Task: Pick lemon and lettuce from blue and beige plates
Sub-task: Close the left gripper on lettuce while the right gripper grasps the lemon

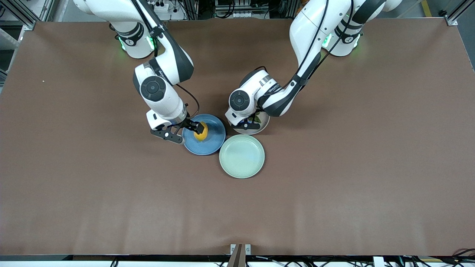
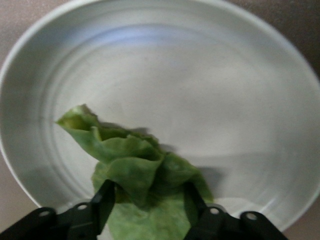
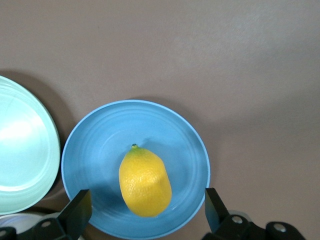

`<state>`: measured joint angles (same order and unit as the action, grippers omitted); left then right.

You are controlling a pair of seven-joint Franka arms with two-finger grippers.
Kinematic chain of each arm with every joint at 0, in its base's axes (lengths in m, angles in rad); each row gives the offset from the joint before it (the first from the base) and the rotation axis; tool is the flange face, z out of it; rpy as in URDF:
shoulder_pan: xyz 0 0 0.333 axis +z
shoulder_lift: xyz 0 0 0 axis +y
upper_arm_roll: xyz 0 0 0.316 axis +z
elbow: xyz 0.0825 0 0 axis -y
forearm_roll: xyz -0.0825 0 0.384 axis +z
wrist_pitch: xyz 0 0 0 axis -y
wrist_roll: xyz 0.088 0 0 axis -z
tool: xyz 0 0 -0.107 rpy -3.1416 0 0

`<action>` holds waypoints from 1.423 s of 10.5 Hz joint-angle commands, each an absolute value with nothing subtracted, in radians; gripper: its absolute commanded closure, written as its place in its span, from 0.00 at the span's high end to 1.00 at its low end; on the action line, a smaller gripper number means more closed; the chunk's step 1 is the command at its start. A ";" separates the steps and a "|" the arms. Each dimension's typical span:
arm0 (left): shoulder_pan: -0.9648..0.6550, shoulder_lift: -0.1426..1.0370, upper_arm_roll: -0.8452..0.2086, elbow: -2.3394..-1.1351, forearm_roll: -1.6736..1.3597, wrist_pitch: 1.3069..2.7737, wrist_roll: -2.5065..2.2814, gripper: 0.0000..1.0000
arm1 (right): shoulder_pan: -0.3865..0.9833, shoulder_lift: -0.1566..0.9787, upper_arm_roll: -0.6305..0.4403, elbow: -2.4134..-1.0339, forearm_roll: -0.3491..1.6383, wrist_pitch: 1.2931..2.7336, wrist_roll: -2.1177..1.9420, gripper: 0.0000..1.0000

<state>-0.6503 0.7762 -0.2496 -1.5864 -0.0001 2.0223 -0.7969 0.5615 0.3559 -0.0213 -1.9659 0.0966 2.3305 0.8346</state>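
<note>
The lemon [image 1: 200, 134] lies on the blue plate [image 1: 212, 145]. My right gripper [image 1: 186, 132] hangs over that plate, open. In the right wrist view its fingers [image 3: 76, 212] stand wide on either side of the lemon [image 3: 145, 181], apart from it, over the blue plate [image 3: 95, 150]. My left gripper [image 1: 249, 122] is low over the beige plate [image 1: 261, 128]. In the left wrist view it [image 2: 149, 194] is closing on the lettuce [image 2: 135, 165], a crumpled green leaf bunched between the fingers over the beige plate [image 2: 200, 75]. The lettuce [image 1: 257, 119] barely shows under the left hand in the front view.
A pale mint-green plate [image 1: 242, 156] with nothing on it sits nearer the front camera, touching or nearly touching the blue and beige plates; it also shows in the right wrist view [image 3: 22, 150]. Brown table [image 1: 334, 185] spreads wide all around.
</note>
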 commanded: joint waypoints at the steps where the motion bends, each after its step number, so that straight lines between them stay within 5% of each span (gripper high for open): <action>1: -0.655 0.770 -0.242 -1.598 -0.014 2.034 -0.831 0.00 | 0.597 0.394 -0.028 -1.974 0.106 2.402 0.885 1.00; 10: -0.673 0.730 -0.242 -1.563 -0.008 2.071 -0.982 0.00 | 0.626 0.498 -0.031 -1.987 0.086 2.520 0.890 1.00; 15: -0.634 0.606 -0.232 -1.563 -0.003 2.057 -0.985 0.00 | 0.646 0.529 -0.032 -1.991 0.077 2.548 0.891 1.00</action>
